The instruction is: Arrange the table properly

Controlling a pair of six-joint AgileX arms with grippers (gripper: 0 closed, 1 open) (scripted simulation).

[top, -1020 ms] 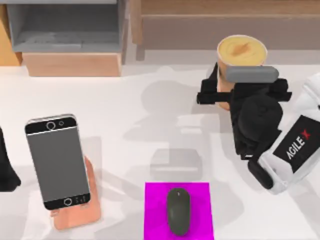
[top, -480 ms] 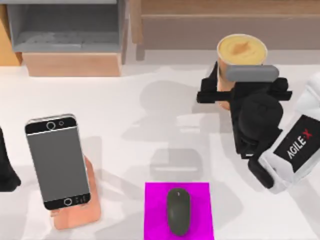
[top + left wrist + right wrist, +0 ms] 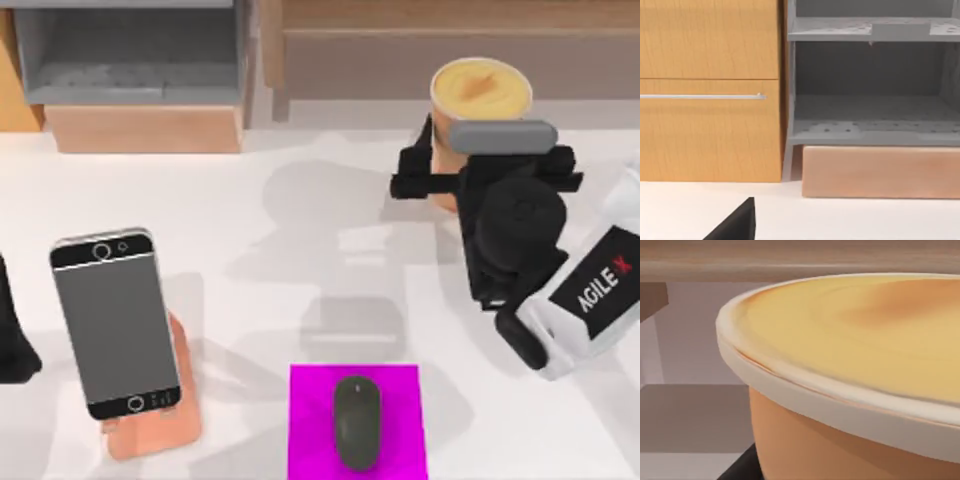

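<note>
**Cup lifts and drifts toward the back of the table**

Over the last second the orange cup (image 3: 481, 100) shifts slightly toward the far edge of the table (image 3: 300, 230) and looms a little larger from above, and the right hand (image 3: 470, 185) goes with it. The shadows on the white surface also slide and spread. I read this as the cup being raised off the table and carried rearward, toward the wooden ledge (image 3: 450, 50) behind it.

The right hand sits against the cup's near side, its black fingers (image 3: 415, 185) spread to either flank of the orange wall, so it appears closed around the cup and bearing it. In the right wrist view the cup (image 3: 855, 390) is very close, with its cream rim and tan lid tilted across the picture, which fits a firm hold.

The left hand (image 3: 12, 340) is parked at the table's left edge; whether it is open I cannot tell. In its wrist view a dark tip (image 3: 735, 225) pokes over the table (image 3: 865, 220) before the grey-and-wood shelf unit (image 3: 870, 90).

Nothing else has moved: the phone (image 3: 115, 325) leans on its peach stand (image 3: 160, 420) at the left, and the mouse (image 3: 356, 422) lies on the magenta pad (image 3: 310, 420) at the near edge. Tidying is under way with the cup, and its resting place is not yet settled.
</note>
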